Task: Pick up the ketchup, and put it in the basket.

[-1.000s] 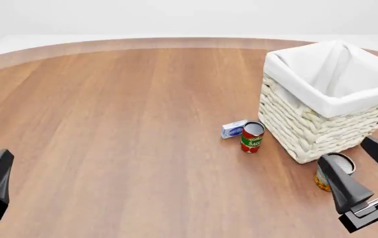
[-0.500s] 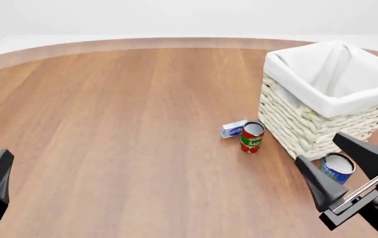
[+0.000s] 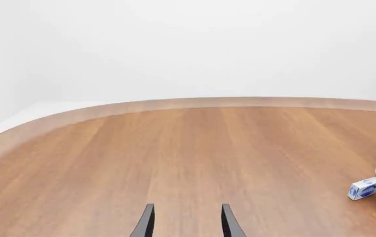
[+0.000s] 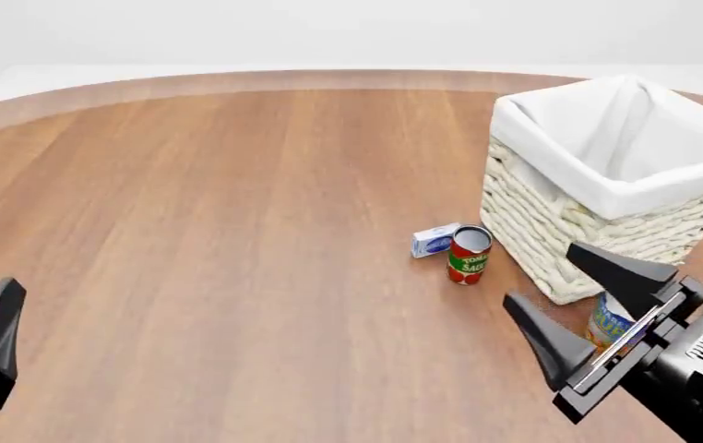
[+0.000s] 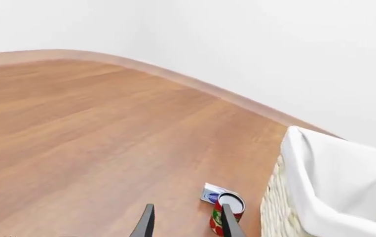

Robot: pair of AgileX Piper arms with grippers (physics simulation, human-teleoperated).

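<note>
The right pincer (image 4: 583,293) hangs wide open and empty near the basket (image 4: 573,245), apparently searching, since the ketchup shows in no view, only a red can (image 4: 468,256), a small box (image 4: 434,240) and a half-hidden blue can (image 4: 606,323); the left pincer (image 3: 186,223) idles, parted and empty.

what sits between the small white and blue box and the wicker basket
In the front view, an upright red and green tomato sauce can stands between the small white and blue box and the cream woven wicker basket, right beside the box.
</note>
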